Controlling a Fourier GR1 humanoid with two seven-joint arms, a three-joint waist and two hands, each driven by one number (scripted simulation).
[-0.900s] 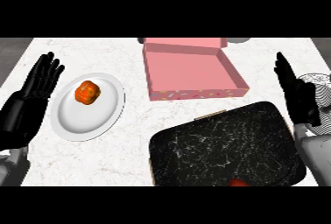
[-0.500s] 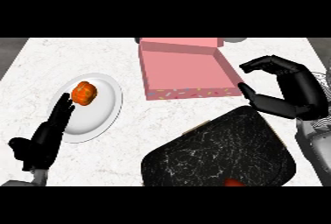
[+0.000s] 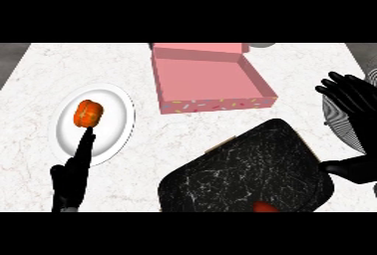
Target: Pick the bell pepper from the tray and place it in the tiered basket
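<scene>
Looking at where the bell pepper [image 3: 267, 207] sits: it's just a red sliver at the near edge of the dark marbled tray [image 3: 243, 169], mostly cut off by the bottom of the view, so I can't tell its long axis or which way the stem points.

Key relation imo: the pepper lies below and to the left of my right hand [image 3: 352, 94], i.e. closer to the robot's body and a bit inward. Right hand hovers past the tray's far right corner, over the striped wire thing at the right edge, prob the tiered basket [image 3: 346, 127]. Its fingers look extended w/ nothing in them, thumb [image 3: 346, 169] hanging low near the tray's right rim. So the reach has to come back toward me and in.

Left hand [image 3: 74, 172] is on the other side of the table [image 3: 44, 74], fingers straight, fingertip touching or just short of the orange item [image 3: 87, 113] on the white plate [image 3: 117, 124], can't say which. Holds nothing. It's well apart from the pepper w/ the tray between.

So right hand is my pick, esp since the basket's on its side too. Pink box [image 3: 213, 74] sits beyond the tray, out of the way.
</scene>
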